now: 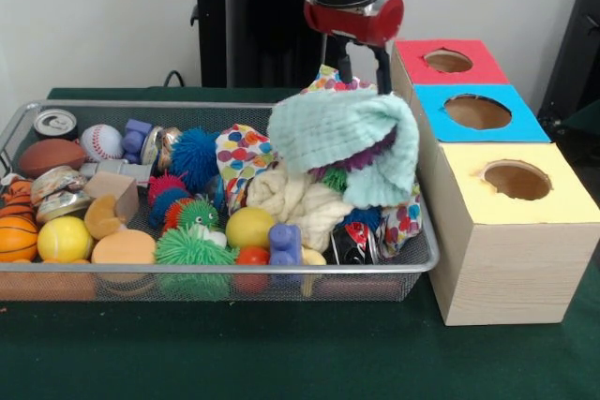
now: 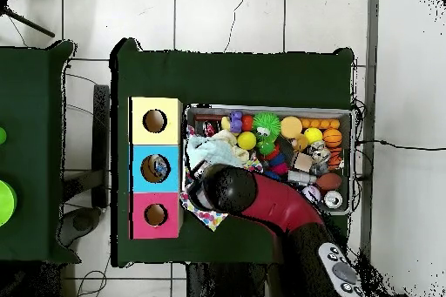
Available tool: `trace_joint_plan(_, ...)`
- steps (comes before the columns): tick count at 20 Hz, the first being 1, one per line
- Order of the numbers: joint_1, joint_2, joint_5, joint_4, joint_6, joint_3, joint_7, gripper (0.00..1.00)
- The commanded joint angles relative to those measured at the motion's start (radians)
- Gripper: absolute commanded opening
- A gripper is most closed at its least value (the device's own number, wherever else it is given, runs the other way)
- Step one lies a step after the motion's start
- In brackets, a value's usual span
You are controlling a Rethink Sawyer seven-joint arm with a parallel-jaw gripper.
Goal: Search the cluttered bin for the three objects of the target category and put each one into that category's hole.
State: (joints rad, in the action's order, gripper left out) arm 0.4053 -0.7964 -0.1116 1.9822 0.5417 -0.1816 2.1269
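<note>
The silver wire-mesh bin [image 1: 216, 267] stands on the green table, packed with toys and cloths; it also shows in the overhead view [image 2: 348, 112]. I see no crushed clear plastic bottle in the bin; any there are hidden. My gripper [image 1: 361, 77] hangs over the bin's right end, its tips behind a bunched mint cloth [image 1: 337, 133] that stands higher than the rest of the clutter. The red [image 1: 412, 53], blue [image 1: 433, 128] and yellow [image 1: 469, 185] hole boxes stand in a row right of the bin. In the overhead view something shows inside the blue box's hole [image 2: 155, 169].
A polka-dot cloth [image 1: 241, 152] and a cream cloth [image 1: 295, 199] lie under the mint cloth. An upright drink can [image 1: 54, 123], crushed shiny cans [image 1: 56, 185], a football [image 1: 49, 155], a baseball [image 1: 101, 141], a yellow ball [image 1: 64, 239] and spiky balls [image 1: 192, 248] fill the left.
</note>
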Motion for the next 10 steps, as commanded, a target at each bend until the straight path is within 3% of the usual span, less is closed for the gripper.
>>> trace_joint_plan(1, 0.111, 0.017, 0.181, -0.259, 0.342, 0.028, -0.196, 1.0)
trace_joint_plan(10, 0.232, 0.106, 0.312, -0.399, 0.463, -0.113, -0.301, 1.0)
